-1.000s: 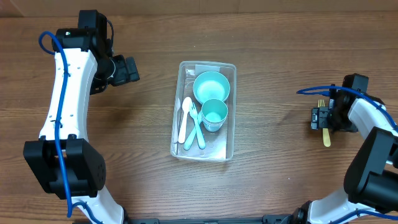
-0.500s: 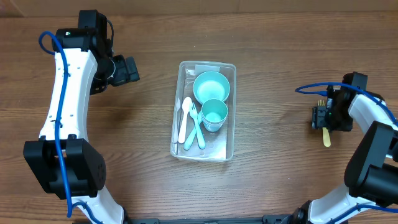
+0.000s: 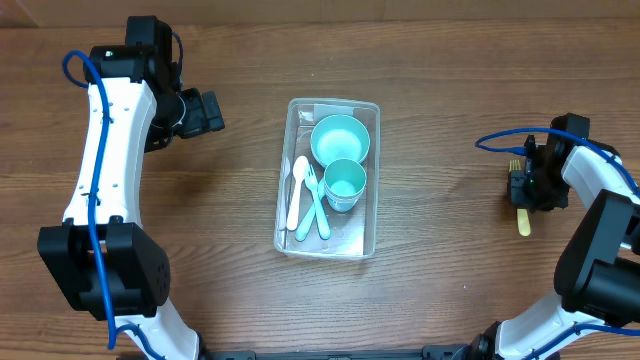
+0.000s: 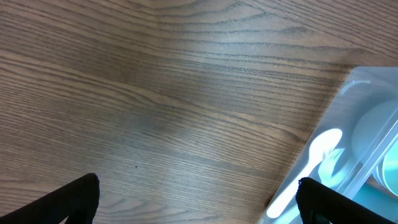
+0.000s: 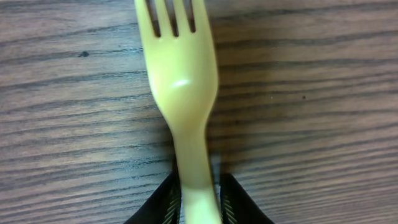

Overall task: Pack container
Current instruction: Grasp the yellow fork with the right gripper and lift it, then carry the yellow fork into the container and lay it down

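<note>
The clear container (image 3: 350,236) lies mid-table, holding a teal bowl (image 3: 340,138), a teal cup (image 3: 345,183), a white spoon (image 3: 296,190) and a teal fork (image 3: 317,202). At the far right a yellow fork (image 3: 523,222) lies flat on the wood. My right gripper (image 3: 520,188) is down over it. In the right wrist view the fork (image 5: 183,87) points its tines away, and the right gripper (image 5: 198,186) is shut on its handle. My left gripper (image 3: 205,112) hangs open left of the container, and in its own view the left gripper (image 4: 198,198) holds nothing above bare wood beside the container's corner (image 4: 357,87).
The left arm's white links (image 3: 105,150) run down the table's left side. A blue cable (image 3: 505,145) loops off the right wrist. Bare wood lies between the container and the right gripper.
The right gripper's fingers have closed in on the yellow fork's handle, and the wrist has shifted slightly left. The left arm and the container have not moved.
</note>
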Robot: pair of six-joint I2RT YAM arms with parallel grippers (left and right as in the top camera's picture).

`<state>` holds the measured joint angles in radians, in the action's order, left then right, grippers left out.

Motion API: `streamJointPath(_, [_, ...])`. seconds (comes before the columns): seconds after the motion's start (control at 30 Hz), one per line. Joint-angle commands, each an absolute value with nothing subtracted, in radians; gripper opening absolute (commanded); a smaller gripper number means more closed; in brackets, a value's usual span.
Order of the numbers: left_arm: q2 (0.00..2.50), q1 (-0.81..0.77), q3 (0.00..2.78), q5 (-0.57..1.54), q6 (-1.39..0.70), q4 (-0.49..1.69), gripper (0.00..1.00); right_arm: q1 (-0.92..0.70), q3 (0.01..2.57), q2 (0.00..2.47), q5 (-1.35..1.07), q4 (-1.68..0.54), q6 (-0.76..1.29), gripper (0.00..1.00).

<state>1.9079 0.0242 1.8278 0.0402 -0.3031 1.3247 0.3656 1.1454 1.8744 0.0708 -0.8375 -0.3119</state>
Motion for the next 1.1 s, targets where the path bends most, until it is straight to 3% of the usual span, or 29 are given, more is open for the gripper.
streamJointPath(0.0, [1.909, 0.025, 1.854, 0.041, -0.284, 1.327, 1.0, 0.364, 1.18, 1.88, 0.076, -0.828, -0.29, 0.15])
streamJointPath(0.2, [1.909, 0.025, 1.854, 0.041, -0.284, 1.327, 1.0, 0.364, 1.211, 1.88, 0.076, -0.84, -0.263, 0.04])
streamJointPath(0.57, [1.909, 0.026, 1.854, 0.041, -0.284, 1.327, 1.0, 0.316, 1.497, 1.88, 0.052, -1.075, -0.126, 0.04])
streamJointPath(0.7, [1.909, 0.026, 1.854, 0.041, -0.284, 1.327, 1.0, 0.216, 1.665, 1.88, 0.014, -1.179, -0.113, 0.04])
streamJointPath(1.07, [1.909, 0.026, 1.854, 0.041, -0.284, 1.327, 1.0, -0.192, 1.958, 1.88, -0.131, -1.324, 0.239, 0.04])
